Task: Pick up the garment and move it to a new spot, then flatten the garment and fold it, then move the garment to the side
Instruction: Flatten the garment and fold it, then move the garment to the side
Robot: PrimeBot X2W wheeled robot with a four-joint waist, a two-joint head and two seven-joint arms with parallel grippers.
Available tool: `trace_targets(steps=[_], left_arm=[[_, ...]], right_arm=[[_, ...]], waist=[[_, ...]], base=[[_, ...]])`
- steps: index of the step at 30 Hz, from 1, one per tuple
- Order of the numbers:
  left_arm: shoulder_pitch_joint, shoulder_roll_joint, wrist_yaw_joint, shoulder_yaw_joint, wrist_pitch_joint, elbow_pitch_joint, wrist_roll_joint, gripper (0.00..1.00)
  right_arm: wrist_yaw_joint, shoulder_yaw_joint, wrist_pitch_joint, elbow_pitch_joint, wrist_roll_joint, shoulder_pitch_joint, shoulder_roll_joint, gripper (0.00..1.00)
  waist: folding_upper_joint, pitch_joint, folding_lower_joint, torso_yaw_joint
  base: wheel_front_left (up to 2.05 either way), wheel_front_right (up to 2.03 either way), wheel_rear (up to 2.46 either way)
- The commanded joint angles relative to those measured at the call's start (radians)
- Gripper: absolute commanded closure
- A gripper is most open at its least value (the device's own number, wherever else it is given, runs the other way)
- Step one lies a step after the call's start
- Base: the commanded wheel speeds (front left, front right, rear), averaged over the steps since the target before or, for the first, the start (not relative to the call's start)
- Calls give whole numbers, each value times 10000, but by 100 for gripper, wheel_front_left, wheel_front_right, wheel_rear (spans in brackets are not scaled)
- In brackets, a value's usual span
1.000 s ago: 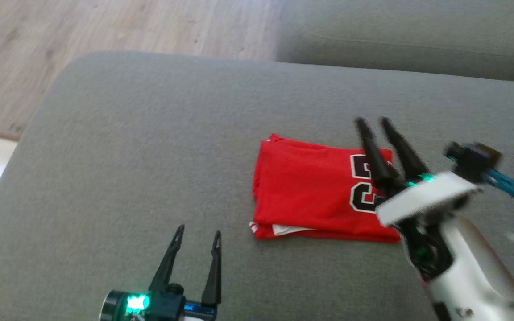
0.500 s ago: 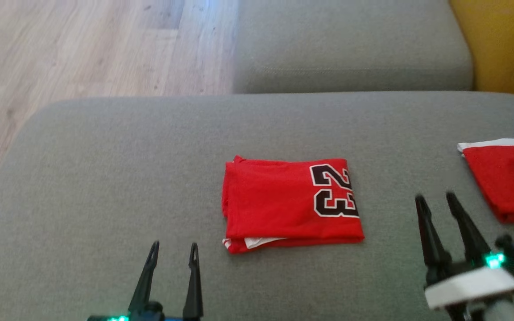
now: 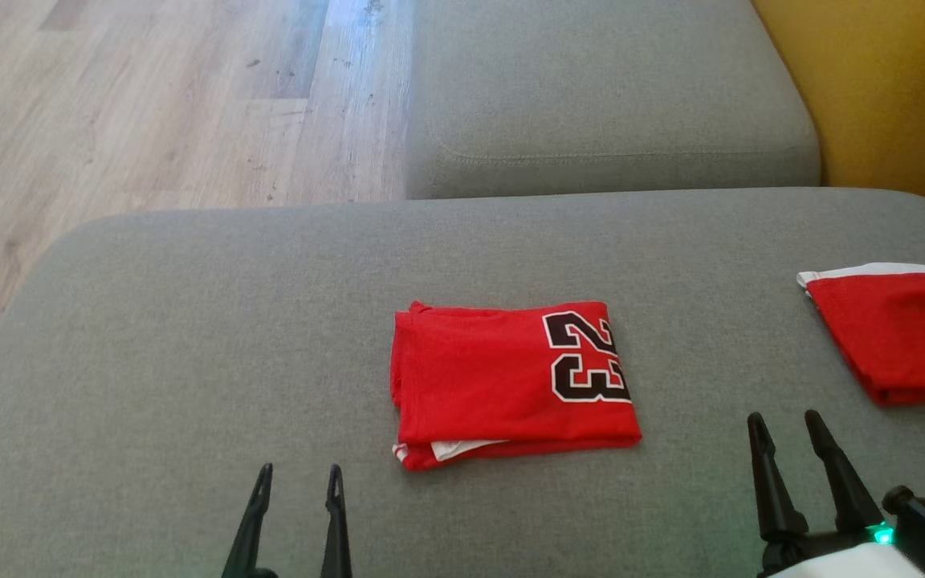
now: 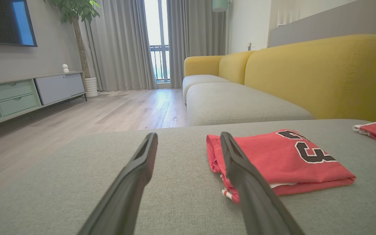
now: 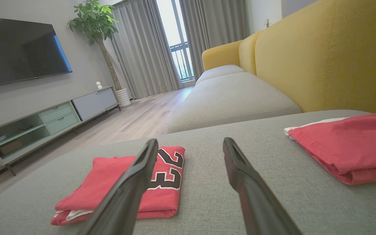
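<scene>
Left pincer: is hovering low over the grey cushion, its two fingers standing apart with a plain gap between them and gripping nothing.
Right pincer: is likewise hanging parted and empty, fingers pointing away from the robot.
Garment: is lying folded into a neat red rectangle with a black "23" facing up, between the two pincers and farther out than their tips. It is sitting nearer the left pincer and touching neither.
White trim: is peeking from the folded edge closest to the left pincer.
Second red cloth: is lying beyond and to the right of the right pincer, well apart from the garment.
Yellow backrest: is rising farther out from the right pincer, past the second red cloth.
</scene>
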Motion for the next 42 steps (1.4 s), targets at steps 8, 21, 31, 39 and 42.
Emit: trace_targets(steps=[8,21,31,39,42], left_arm=[[-150,-74,-67,600,-95,-369,145,0],[-125,-121,-216,649,-95,-309,277,0],[-206,-182,-300,571,-95,-312,330,0],[-582,-235,-422,338,-95,-234,444,0],[-814,-255,-460,260,-95,-210,468,0]], right_arm=[[69,258,-119,-393,4,-147,-92,0],[69,341,-120,-332,-47,-237,-59,0],[69,589,-120,53,189,-522,-171,0],[69,1735,805,1657,1960,-2306,-737,0],[69,2179,1441,2206,2914,-3186,-1014,0]], waist=[[-1,-78,1,-15],[-1,-2,1,118],[-1,408,1,347],[-1,1269,1,553],[-1,1600,1,649]], base=[[0,0,0],[0,0,0],[0,0,0],[0,0,0],[0,0,0]])
